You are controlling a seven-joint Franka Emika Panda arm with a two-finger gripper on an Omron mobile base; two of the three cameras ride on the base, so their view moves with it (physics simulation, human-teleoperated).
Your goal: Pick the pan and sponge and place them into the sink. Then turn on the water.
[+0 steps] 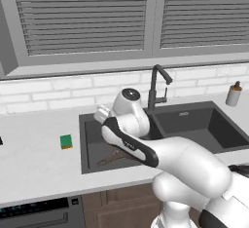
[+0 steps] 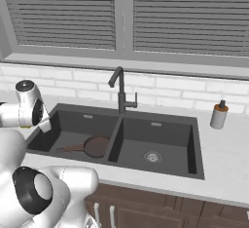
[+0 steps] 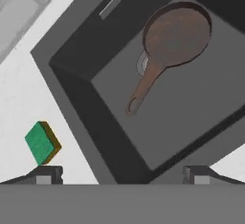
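Now the gripper [image 3: 122,173] hangs with fingers spread wide and empty; the sponge [image 3: 42,142] sits just above its left fingertip [image 3: 47,174], and the pan [image 3: 172,39] lies in the sink [image 3: 76,65] beyond.

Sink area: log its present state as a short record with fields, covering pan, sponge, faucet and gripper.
pan: brown pan lies flat in the left basin of the sink, handle pointing away from the divider, partly over the drain
sponge: green sponge on the white counter left of the sink, not yet in it
faucet: dark gooseneck faucet behind the divider, no stream seen
soap bottle: soap bottle stands on the counter right of the sink
gripper: gripper open, empty, above the left basin's edge
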